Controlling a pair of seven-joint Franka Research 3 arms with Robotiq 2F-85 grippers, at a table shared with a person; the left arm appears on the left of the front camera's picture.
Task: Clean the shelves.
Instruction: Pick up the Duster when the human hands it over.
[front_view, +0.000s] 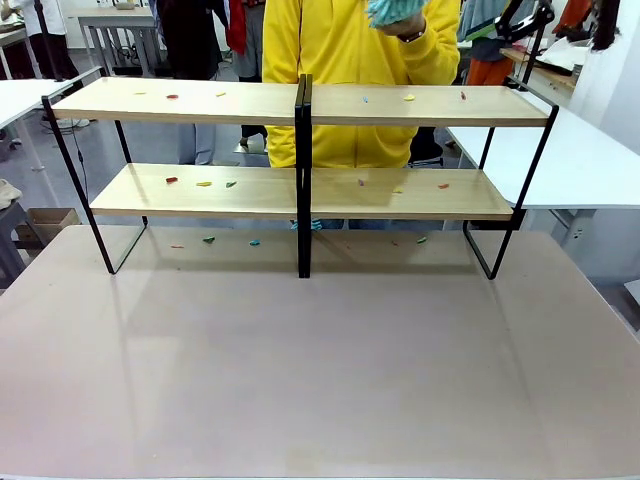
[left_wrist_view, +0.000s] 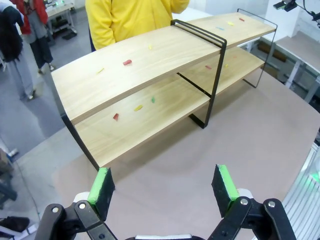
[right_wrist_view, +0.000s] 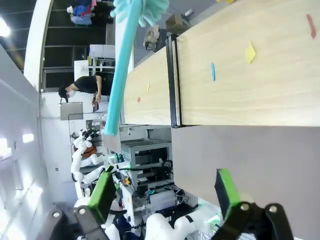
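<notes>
Left gripper (left_wrist_view: 164, 189) and right gripper (right_wrist_view: 164, 196) both hang empty, jaws wide apart, short of the shelves (front_view: 260, 100), whose boards carry coloured scraps (front_view: 172, 97), while the person (front_view: 340, 60) behind them holds a teal duster (right_wrist_view: 119, 75) up, probably offering it for the right gripper to take

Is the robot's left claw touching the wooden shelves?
Apart. The left wrist view shows bare beige table between the open left gripper and the two-tier light-wood, black-framed shelves.
</notes>
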